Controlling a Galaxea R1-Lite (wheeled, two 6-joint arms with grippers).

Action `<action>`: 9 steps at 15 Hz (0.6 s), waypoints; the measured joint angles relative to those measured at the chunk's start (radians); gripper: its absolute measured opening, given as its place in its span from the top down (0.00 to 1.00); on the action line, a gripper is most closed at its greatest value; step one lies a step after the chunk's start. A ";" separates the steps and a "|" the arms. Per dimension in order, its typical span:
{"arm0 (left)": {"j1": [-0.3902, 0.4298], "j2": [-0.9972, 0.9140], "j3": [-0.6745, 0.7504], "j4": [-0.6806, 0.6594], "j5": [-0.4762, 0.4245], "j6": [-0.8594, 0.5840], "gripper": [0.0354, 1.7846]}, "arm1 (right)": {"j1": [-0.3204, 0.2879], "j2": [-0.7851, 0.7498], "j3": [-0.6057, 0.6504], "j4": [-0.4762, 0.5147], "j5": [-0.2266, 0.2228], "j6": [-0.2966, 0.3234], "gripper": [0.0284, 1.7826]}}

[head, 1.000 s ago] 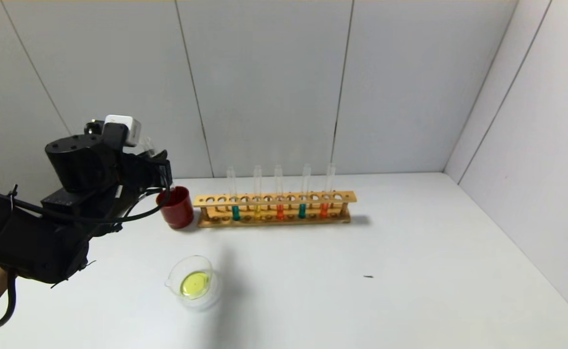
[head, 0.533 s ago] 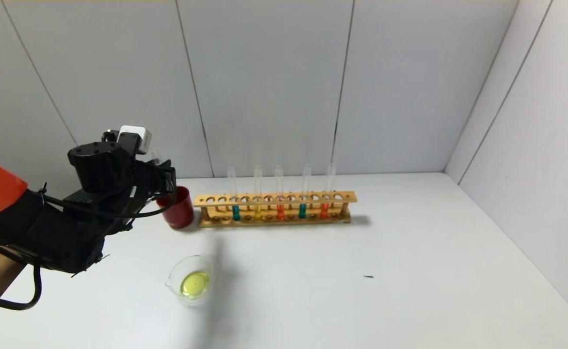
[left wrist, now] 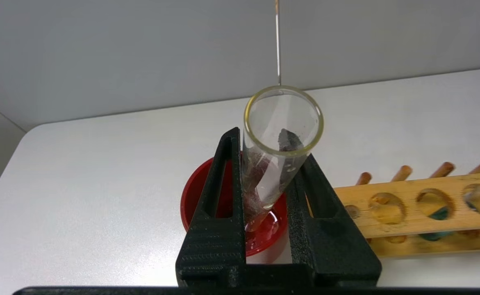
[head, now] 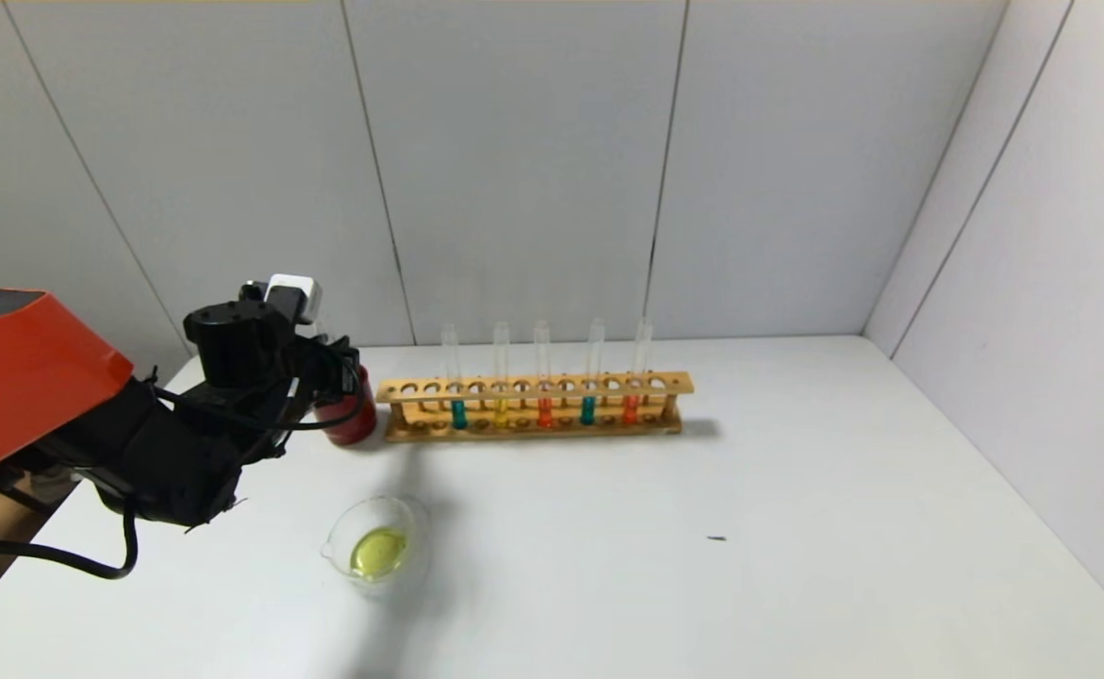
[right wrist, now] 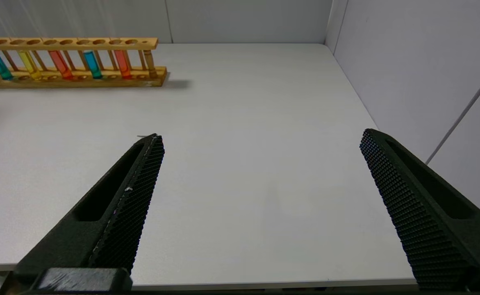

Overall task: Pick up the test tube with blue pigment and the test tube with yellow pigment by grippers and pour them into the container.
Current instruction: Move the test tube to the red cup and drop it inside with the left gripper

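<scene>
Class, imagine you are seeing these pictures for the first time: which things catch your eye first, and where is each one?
The wooden rack at the back of the table stands out, with five tubes coloured teal, yellow and orange. Left of it, the left gripper holds an empty test tube over the red cup. Nearer the front sits the glass container with yellow liquid.

The dark red round cup stands just beside the left end of the long wooden test-tube rack, leaving almost no gap between them; the black left gripper, clamped on an empty clear glass tube, fills the space above the cup. The shallow clear glass dish with yellow liquid sits nearer the robot, well apart from both; the white table right of the rack lies open, under the wide-spread black right gripper.
</scene>
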 joint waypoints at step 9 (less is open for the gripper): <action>0.030 0.087 -0.089 0.035 -0.004 0.002 0.77 | 0.000 0.000 0.000 0.000 0.000 0.000 0.02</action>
